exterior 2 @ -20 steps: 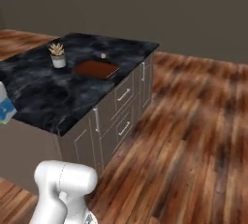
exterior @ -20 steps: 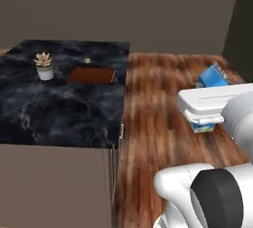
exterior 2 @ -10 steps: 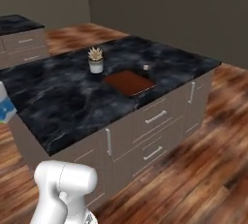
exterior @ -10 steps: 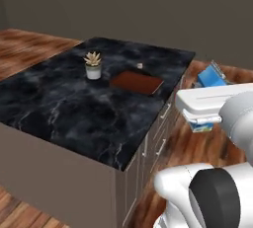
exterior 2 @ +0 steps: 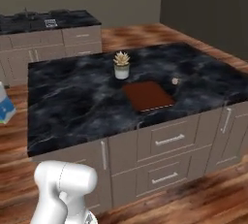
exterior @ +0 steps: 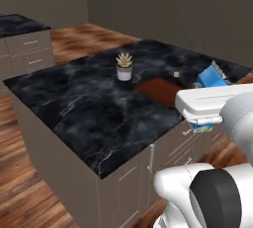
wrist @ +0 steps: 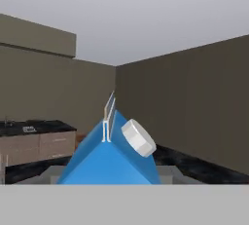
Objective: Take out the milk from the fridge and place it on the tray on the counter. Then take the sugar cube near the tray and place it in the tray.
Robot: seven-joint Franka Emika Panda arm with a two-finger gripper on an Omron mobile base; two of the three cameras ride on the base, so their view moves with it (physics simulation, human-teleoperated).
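While the white arm hides most of the one blue milk carton point(exterior: 212, 78), beside the flat reddish-brown tray point(exterior: 160, 90), the gripper's hold on it is plain to see.

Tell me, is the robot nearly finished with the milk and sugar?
About halfway. The milk is out of the fridge and in the hand, carried beside the counter. The tray has nothing on it yet. The sugar cube sits on the counter next to the tray, waiting its turn.
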